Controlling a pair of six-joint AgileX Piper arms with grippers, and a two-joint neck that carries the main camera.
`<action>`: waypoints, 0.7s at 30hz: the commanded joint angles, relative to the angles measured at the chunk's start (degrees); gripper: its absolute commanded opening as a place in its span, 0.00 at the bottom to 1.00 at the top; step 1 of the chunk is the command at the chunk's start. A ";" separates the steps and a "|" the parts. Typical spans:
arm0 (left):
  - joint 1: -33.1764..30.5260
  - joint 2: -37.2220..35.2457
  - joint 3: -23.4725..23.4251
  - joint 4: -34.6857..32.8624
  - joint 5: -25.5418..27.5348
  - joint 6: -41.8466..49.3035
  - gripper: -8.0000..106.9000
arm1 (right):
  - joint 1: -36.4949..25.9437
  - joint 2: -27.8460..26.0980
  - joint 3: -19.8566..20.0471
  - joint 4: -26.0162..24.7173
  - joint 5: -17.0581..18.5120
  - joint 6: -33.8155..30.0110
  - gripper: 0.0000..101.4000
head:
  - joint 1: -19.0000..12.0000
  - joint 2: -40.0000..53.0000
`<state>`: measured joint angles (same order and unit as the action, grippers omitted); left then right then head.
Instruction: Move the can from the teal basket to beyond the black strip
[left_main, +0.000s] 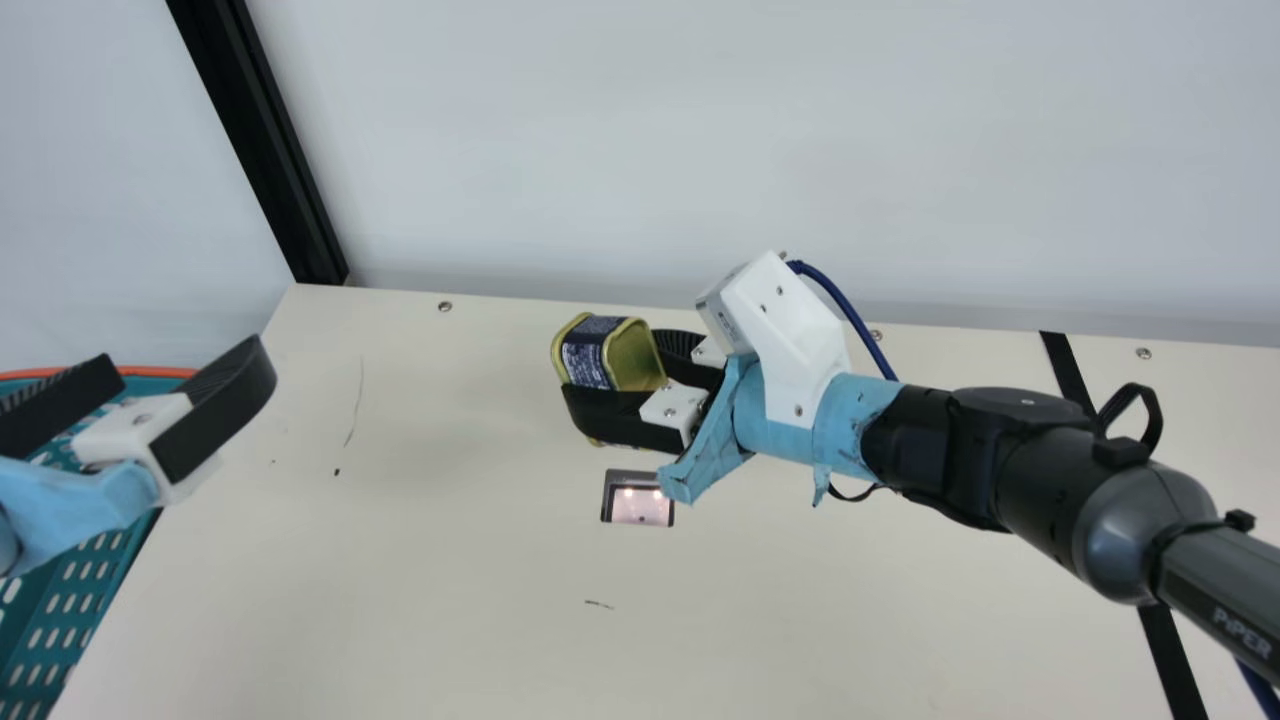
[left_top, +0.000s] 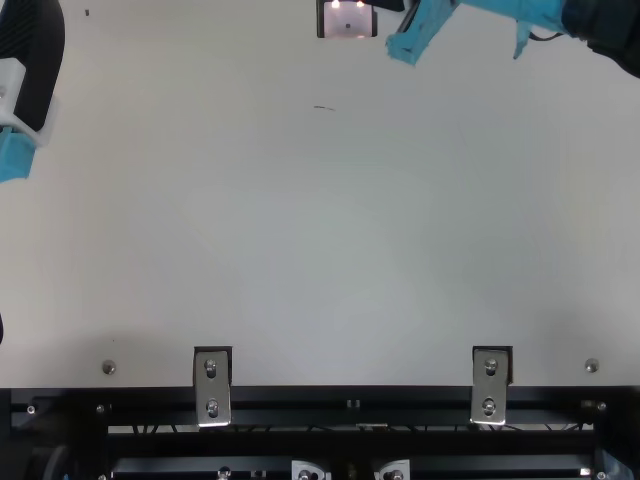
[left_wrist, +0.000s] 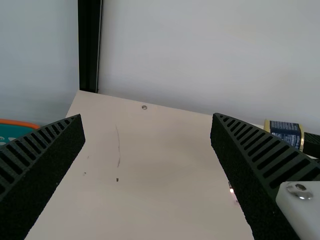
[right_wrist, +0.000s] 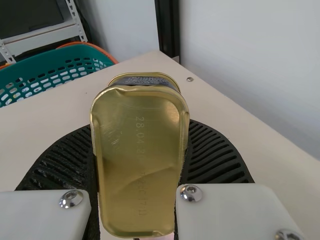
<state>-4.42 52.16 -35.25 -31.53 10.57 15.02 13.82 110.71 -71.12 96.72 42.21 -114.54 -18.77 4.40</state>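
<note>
Two black ribbed fingers (left_main: 620, 415) of my right gripper (left_main: 615, 368) pinch a gold, rounded-rectangular metal can (left_main: 608, 355) with a dark label, near the main view's centre. Its flat gold end faces the right wrist camera. Behind them, the black, blue-wrapped right arm (left_main: 1030, 470) slants down to the lower right, across the black strip (left_main: 1172, 660) on the cream surface (left_main: 400, 560). At the left edge, my left gripper (left_main: 185, 362) points upward, fingers spread wide, beside an orange-rimmed, perforated teal basket (left_main: 75, 610).
</note>
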 joint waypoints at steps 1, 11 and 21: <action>0.00 0.00 0.00 0.00 0.00 0.00 0.85 | -0.05 0.18 -0.04 0.04 0.03 -0.24 0.00 | -1.57 -0.23; 0.00 0.00 0.00 0.00 0.00 0.00 0.85 | -0.28 0.85 -0.12 -0.36 -1.08 -0.65 0.00 | -1.57 -0.23; 0.00 0.00 0.00 0.00 0.00 0.00 0.85 | -0.69 1.09 -0.18 -0.59 -2.07 -0.44 0.00 | -1.57 -0.23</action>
<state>-4.42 52.16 -35.25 -31.53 10.57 15.02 13.23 111.79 -71.28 95.87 40.20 -115.06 -18.77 4.40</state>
